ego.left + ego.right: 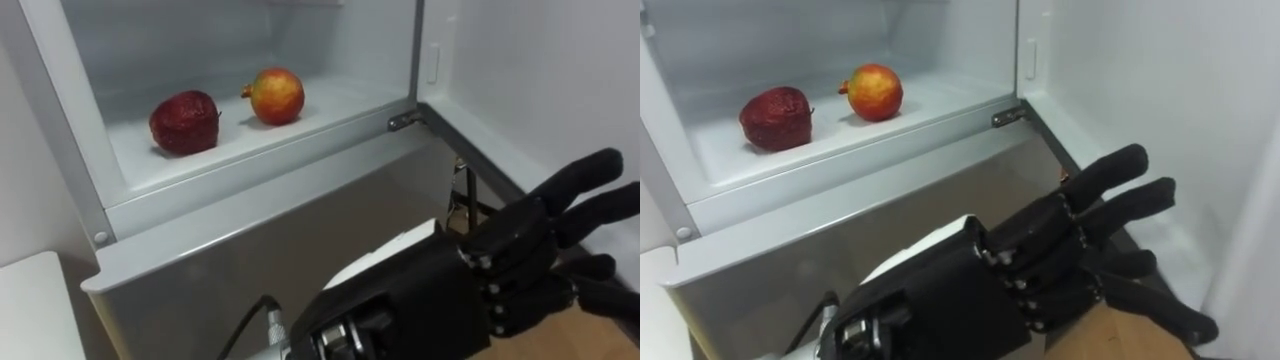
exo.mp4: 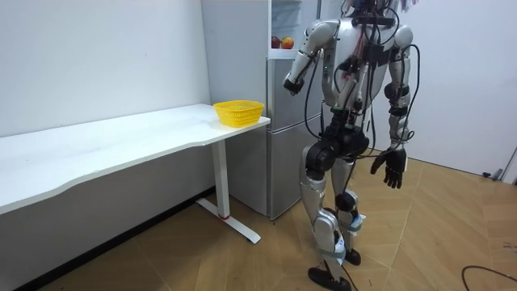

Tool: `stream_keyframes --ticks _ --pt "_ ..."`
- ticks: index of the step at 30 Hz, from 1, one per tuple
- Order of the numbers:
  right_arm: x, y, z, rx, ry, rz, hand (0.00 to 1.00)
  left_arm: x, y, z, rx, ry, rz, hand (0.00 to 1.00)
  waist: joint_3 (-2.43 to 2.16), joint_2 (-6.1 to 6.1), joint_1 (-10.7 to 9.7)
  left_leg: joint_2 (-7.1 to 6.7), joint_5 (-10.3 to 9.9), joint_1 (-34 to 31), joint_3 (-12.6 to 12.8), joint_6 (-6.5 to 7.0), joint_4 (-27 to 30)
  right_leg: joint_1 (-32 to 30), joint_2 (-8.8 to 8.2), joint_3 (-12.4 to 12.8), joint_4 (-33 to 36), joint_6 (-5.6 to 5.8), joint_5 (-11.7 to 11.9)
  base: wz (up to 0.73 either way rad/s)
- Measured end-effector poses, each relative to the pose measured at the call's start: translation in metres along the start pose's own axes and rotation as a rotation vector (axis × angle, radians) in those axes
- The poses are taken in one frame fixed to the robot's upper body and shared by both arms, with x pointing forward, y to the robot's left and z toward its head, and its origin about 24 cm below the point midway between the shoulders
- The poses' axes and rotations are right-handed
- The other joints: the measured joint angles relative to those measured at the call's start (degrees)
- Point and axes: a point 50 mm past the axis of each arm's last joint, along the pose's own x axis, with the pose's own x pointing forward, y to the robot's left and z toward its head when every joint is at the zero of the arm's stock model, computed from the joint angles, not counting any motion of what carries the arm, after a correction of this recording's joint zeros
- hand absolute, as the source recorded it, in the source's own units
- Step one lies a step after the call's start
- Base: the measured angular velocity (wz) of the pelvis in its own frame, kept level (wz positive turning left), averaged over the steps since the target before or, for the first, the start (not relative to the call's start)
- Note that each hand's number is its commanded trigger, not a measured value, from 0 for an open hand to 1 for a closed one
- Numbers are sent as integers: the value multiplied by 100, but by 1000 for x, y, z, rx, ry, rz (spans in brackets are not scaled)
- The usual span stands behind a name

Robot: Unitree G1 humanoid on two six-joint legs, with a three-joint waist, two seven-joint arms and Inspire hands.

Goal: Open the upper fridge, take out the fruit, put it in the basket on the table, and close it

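Below the upper fridge shelf (image 1: 340,100), near right, my left hand (image 1: 520,270) hovers with fingers wide and empty, right hand (image 2: 393,170) hanging slack; dark red fruit (image 1: 185,122) and red-yellow fruit (image 1: 277,95) lie untouched on it, so I judge the reach must rise far-left.

The left arm was raised and bent, its left hand (image 1: 515,262) turned back upward with fingers straight and spread, holding nothing. The right arm hung at the side, the right hand (image 2: 393,170) low, its fingers loose.
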Motion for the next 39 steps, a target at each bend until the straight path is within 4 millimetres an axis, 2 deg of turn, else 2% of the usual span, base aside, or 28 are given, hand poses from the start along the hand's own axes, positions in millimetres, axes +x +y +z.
stream_keyframes --ticks 6,10,12,15,17,22,26,30,32,35,39 --pt "0 0 -1 0 -1 0 0 6 4 4 24 -2 -22 0 -7 11 8 0 0 3 -18 0 0 13 -1 -9 -9 -2 1 1" --pt "0 0 -2 -1 1 -2 0 10 6 9 45 -10 -33 0 -53 76 64 2 0 -53 -67 0 5 22 -57 -123 16 -5 4 10" --pt "0 0 -4 -1 5 0 0 10 5 12 56 -20 -34 0 -65 95 178 1 0 -48 -125 0 5 29 -61 -156 16 -9 7 7" --pt "0 0 -5 7 5 4 0 6 7 28 94 -74 -15 0 -67 98 454 -1 0 -50 -312 -1 -2 50 -63 -235 15 -23 17 11" --pt "0 0 -7 9 14 2 0 0 10 44 147 -127 25 0 -63 96 722 4 0 -32 -349 -1 -1 109 -75 -351 8 -26 19 27" --pt "0 0 -3 -25 6 -10 0 -24 17 54 198 -142 160 0 -65 105 1284 -23 10 -41 -632 -18 -2 155 -97 -643 -2 -23 17 31" --pt "0 -1 5 -60 -29 -27 0 -39 21 68 264 -174 263 0 -53 75 1626 -46 24 -61 -812 -41 0 237 -148 -878 -87 -8 22 31" --pt "0 1 5 -71 -41 -46 0 -50 17 82 342 -205 339 0 -60 62 1898 -96 39 -99 -959 -42 10 261 -171 -962 -77 7 12 20" --pt "1 4 -4 -86 -21 -56 0 -59 19 92 401 -238 418 0 -66 55 2083 -94 39 -86 -1004 -43 19 325 -184 -1052 -85 7 12 11" --pt "1 9 -8 -91 -19 -56 0 -74 23 104 473 -268 534 0 -67 52 2158 -98 39 -121 -1119 -43 27 334 -190 -1120 -95 3 10 18" --pt "1 12 -17 -114 0 -59 0 -99 27 122 628 -268 732 0 -69 70 2368 -112 40 -180 -1207 -44 51 385 -203 -1208 -105 -3 1 9"
